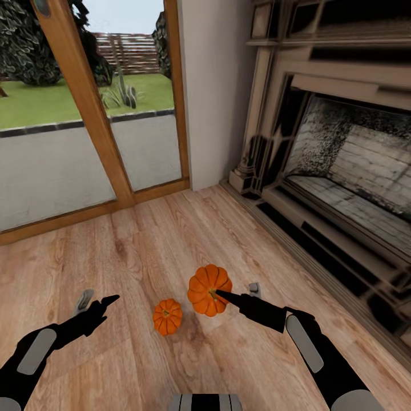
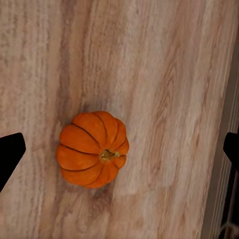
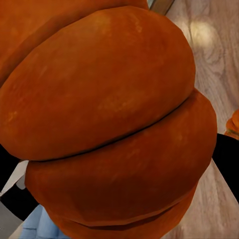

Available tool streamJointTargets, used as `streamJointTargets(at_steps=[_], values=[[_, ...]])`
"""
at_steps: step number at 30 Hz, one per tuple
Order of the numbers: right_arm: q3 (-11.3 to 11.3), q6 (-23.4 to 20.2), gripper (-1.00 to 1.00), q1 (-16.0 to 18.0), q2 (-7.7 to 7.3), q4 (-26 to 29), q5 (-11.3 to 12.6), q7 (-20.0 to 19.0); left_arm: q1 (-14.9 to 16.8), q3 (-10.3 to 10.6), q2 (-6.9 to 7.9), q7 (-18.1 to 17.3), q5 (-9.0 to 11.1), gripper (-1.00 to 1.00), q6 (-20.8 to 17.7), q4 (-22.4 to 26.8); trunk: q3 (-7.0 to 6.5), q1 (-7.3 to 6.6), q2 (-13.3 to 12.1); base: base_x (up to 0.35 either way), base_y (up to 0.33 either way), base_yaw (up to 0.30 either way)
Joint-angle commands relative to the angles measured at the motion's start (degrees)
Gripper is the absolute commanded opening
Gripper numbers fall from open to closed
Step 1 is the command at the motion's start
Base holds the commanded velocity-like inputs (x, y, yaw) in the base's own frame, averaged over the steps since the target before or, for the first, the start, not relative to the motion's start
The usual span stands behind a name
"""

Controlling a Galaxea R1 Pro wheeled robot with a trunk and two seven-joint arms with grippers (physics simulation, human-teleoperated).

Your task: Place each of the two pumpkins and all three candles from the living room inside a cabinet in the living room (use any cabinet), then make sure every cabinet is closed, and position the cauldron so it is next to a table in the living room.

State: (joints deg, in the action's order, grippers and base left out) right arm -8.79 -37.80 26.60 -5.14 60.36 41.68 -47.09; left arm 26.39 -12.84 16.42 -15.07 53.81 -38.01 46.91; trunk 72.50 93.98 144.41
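Two orange ribbed pumpkins are over the wood floor. One pumpkin (image 1: 206, 285) is held off the floor, with my right gripper (image 1: 237, 292) shut on it. Its skin (image 3: 109, 119) is pressed close to the right wrist camera, with the dark fingers (image 3: 226, 159) at its sides. The other pumpkin (image 1: 167, 317) sits on the floor a little to the left, stem up. It lies below my left gripper (image 2: 119, 152), between the wide-apart fingertips (image 2: 10, 154). That left gripper (image 1: 97, 305) hovers open to its left. Candles, cabinet, cauldron and table are out of view.
An ornate fireplace surround (image 1: 342, 171) with a raised hearth ledge runs along the right. A glass door with a wooden frame (image 1: 97, 114) faces a garden ahead, and a white wall corner (image 1: 211, 91) stands between the two. Wood floor (image 1: 142, 245) stretches ahead.
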Motion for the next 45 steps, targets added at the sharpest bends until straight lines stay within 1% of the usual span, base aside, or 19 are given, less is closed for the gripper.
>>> streamJointTargets(at_steps=[1, 7, 14, 20, 27, 33, 40, 45], values=[[-0.09, -0.45, -1.00, 0.03, -0.05, -0.03, 0.58, 0.08, 0.04, -0.17, -0.07, -0.16, 0.04, 1.00, -0.23, -0.03, 0.04, -0.01, 0.02, 0.000, 0.000, 0.000], [0.01, -0.44, -1.00, 0.03, -0.05, -0.35, 0.82, 0.27, 0.06, -0.09, -0.16, -0.22, 0.00, 1.00, 0.11, 0.00, -0.08, -0.01, 0.02, 0.000, 0.010, -0.040], [0.09, -0.21, -1.00, 0.03, -0.05, -0.88, 0.89, 0.34, 0.06, -0.08, -0.07, -0.23, 0.00, 1.00, 0.13, 0.04, -0.41, -0.01, 0.02, 0.049, 0.158, -0.230], [0.09, -0.07, -1.00, 0.03, -0.05, -0.97, 0.86, 0.58, 0.06, -0.06, 0.02, -0.30, -0.02, 1.00, 0.11, 0.38, -0.65, -0.01, 0.02, 0.018, 0.051, -0.228], [0.09, 0.00, -1.00, 0.03, -0.03, -0.95, 0.86, 0.68, 0.06, -0.13, 0.17, -0.31, 0.00, 1.00, 0.05, 0.06, -0.68, -0.01, 0.02, 0.066, 0.092, -0.025], [0.08, 0.01, -1.00, 0.03, -0.04, -0.95, 0.86, 0.68, 0.06, -0.16, 0.24, -0.27, -0.01, 1.00, 0.08, -0.06, -0.68, -0.01, 0.02, 0.180, 0.146, -0.001], [0.09, 0.01, -1.00, 0.03, -0.05, -0.95, 0.86, 0.68, 0.06, -0.16, 0.28, -0.28, -0.02, 1.00, 0.12, -0.07, -0.68, -0.01, 0.02, 0.047, -0.168, 0.000], [0.09, 0.01, -1.00, 0.03, -0.05, -0.97, 0.86, 0.68, 0.06, -0.22, 0.21, -0.31, 0.05, 1.00, 0.11, 0.06, -0.68, -0.01, 0.02, 0.002, -0.044, 0.000]])
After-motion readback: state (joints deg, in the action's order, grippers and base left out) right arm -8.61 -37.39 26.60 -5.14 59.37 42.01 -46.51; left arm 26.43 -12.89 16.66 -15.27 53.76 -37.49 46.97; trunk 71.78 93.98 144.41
